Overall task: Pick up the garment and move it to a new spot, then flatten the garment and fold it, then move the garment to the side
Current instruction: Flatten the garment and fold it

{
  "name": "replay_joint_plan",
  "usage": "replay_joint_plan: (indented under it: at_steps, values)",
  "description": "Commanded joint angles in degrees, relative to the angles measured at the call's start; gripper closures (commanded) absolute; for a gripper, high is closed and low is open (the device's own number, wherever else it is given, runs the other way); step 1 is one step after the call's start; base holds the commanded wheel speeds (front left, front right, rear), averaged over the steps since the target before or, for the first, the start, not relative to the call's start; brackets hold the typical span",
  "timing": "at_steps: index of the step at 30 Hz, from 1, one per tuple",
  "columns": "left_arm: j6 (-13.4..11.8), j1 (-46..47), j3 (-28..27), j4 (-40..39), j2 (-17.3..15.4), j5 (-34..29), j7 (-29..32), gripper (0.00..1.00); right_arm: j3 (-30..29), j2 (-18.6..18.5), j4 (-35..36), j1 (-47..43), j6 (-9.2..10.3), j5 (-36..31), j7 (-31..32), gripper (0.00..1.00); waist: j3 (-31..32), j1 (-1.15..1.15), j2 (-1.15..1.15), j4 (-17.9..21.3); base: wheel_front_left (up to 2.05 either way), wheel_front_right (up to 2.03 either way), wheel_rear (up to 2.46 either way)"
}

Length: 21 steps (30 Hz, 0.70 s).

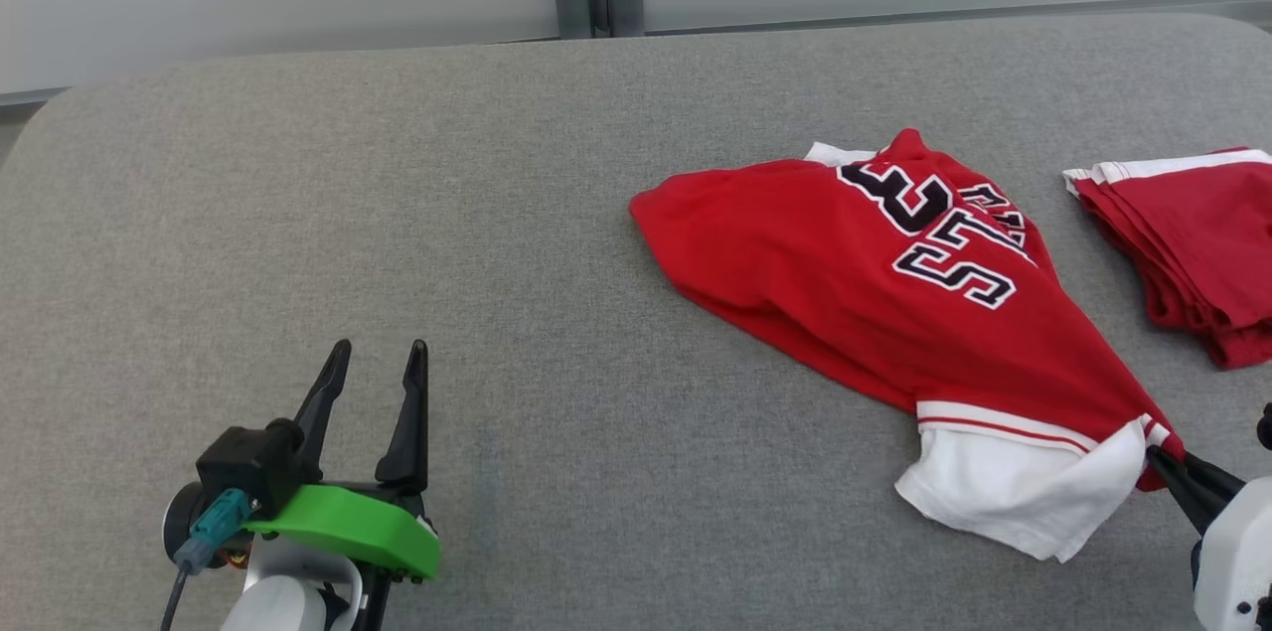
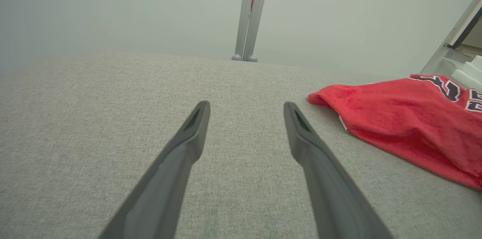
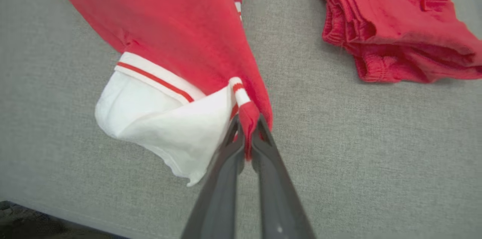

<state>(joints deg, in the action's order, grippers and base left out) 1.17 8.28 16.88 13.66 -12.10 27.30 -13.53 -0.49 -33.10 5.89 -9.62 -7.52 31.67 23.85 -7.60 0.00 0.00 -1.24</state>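
- The big grey cloth-topped table (image 1: 397, 214) lies under both pincers and reaches far out in front of them.
- The red cloth sports shirt (image 1: 845, 283) with big black-and-white letters lies on the table. It spreads out in front of the right pincer and to its left. It is well apart from the left pincer, off to that one's right.
- The shirt is bunched and crooked. It is not flat and not folded.
- A pile of folded red clothes (image 1: 1192, 253) sits on the table, in front of the right pincer and a bit to its right. It does not touch the shirt.
- The left pincer (image 1: 381, 348) has its two dark fingers spread wide. It holds nothing, and there is just bare table in front of it.
- The right pincer (image 3: 246, 126) is squeezed tight on a red corner of the shirt, right by a red-and-white striped edge.
- A white part of the shirt (image 3: 150, 118) sticks out just to the left of the right pincer's tips.
- I think the job is only at its start. The shirt is grabbed, but most of it rests on the table.
- What is left, as I see it: lift and carry the shirt to a new spot, smooth it flat, fold it, and slide it to the side.
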Motion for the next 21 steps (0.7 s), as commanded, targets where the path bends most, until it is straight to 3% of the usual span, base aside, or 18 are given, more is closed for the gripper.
replay_joint_plan:
  at_steps: [1, 2, 3, 4, 9, 14, 17, 21]
  values:
    - [-0.1, 0.3, 0.2, 0.1, -0.4, -0.5, 0.2, 0.00, 0.9, 0.0, -2.1, 1.6, 0.06, -0.4, -0.9, 1.00, 0.2, 0.00, 0.00, 0.0, 0.00, 0.00, 0.00]
    - [-0.1, 0.4, 0.4, 0.2, -0.4, -0.6, 0.4, 0.00, 1.8, -0.1, -4.2, 2.3, 0.06, -0.9, -1.4, 0.98, 0.3, 0.00, 0.00, -0.1, 0.00, 0.00, 0.00]
    - [-0.1, 0.5, 0.6, 0.2, -0.3, -0.6, 0.5, 0.00, 2.5, -0.1, -5.7, 3.0, 0.06, -1.2, -2.0, 0.56, 0.6, 0.00, 0.00, -0.3, 0.00, 0.00, 0.00]
    - [-0.1, 0.5, 0.8, 0.3, -0.3, -0.6, 0.6, 0.00, 3.1, 0.0, -7.1, 3.6, 0.07, -1.4, -2.6, 0.00, 0.9, 0.00, 0.00, -0.5, 0.00, 0.00, 0.00]
    - [-0.6, -1.0, 0.7, -0.1, -1.0, -0.4, 1.0, 0.00, 2.5, -0.2, -9.5, 6.6, 0.08, -0.3, -5.4, 0.00, 2.5, 0.00, 0.00, -0.1, 0.00, 0.00, 0.00]
    - [-1.1, -1.6, 0.4, -1.3, -1.8, -0.2, 1.6, 0.00, -2.7, -0.2, -4.5, 7.2, 0.07, -0.5, -6.6, 0.00, 3.8, 0.00, 0.00, 0.6, 0.00, 0.00, 0.00]
    - [-1.1, -1.3, 0.5, -2.2, -2.5, -0.4, 2.3, 0.00, -5.7, 2.1, 0.6, 7.8, 0.06, -1.4, -8.5, 0.00, 4.0, 0.00, 0.00, 1.6, 0.00, 0.00, 0.00]
    - [-0.8, 0.4, 1.0, -3.4, -2.9, -0.3, 3.9, 0.00, -5.8, 8.0, 5.4, 8.7, 0.07, -2.7, -11.6, 0.00, 3.3, 0.00, 0.00, 3.8, 0.00, 0.00, 0.00]
